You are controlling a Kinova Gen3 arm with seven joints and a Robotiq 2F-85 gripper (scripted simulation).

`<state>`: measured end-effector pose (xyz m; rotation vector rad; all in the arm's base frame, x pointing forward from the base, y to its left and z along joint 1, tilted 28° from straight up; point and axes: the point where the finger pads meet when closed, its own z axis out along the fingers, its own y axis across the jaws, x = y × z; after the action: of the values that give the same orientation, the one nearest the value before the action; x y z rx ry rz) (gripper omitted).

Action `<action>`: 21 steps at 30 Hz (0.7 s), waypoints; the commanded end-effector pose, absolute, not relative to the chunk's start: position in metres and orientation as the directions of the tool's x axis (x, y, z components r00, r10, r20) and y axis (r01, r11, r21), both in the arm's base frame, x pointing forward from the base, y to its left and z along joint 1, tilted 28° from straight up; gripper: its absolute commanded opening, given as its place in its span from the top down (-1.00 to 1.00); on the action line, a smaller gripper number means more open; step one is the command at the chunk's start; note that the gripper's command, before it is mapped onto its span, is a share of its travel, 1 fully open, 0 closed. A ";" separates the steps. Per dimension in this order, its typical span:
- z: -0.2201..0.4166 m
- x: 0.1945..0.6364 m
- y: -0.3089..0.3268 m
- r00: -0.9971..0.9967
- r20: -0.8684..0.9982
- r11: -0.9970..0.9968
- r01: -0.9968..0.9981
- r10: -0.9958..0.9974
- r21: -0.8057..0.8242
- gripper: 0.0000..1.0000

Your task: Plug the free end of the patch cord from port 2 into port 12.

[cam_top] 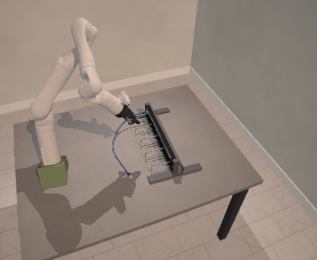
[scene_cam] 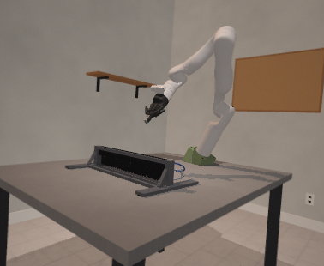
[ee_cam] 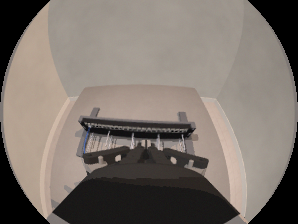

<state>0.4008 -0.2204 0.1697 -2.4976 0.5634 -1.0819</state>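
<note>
The rack (cam_top: 174,156) (scene_cam: 131,163) (ee_cam: 181,116) stands upright on its two feet, with wire guides along its port side. The blue patch cord (cam_top: 113,144) (scene_cam: 181,165) (ee_cam: 86,141) leaves the rack near its far end in the top view and curves over the table. Its free end, a pale plug (cam_top: 130,176), lies on the table, a little away from the rack's near foot. My gripper (cam_top: 139,122) (scene_cam: 147,121) (ee_cam: 145,145) is shut and empty, high above the rack's port side and away from the cord's free end. The port numbers are too small to read.
The table (cam_top: 86,159) (scene_cam: 93,193) carries the arm's green base (cam_top: 53,175) (scene_cam: 199,156). The rack's near foot (cam_top: 192,169) reaches toward the table's front right corner. Wire guides (cam_top: 151,155) stick out from the rack toward the base. A wall shelf (scene_cam: 118,77) hangs beyond the table.
</note>
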 end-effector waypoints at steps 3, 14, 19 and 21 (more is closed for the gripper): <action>0.170 0.400 -0.223 0.626 0.607 -0.856 -0.215 -0.490 -0.470 1.00; 0.157 0.394 -0.247 0.626 0.607 -0.856 -0.215 -0.490 -0.470 1.00; 0.144 0.389 -0.269 0.626 0.607 -0.856 -0.215 -0.490 -0.470 1.00; 0.139 0.387 -0.278 0.626 0.607 -0.856 -0.215 -0.490 -0.470 1.00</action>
<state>0.3953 -0.2597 0.1520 -2.4895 0.5275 -1.0978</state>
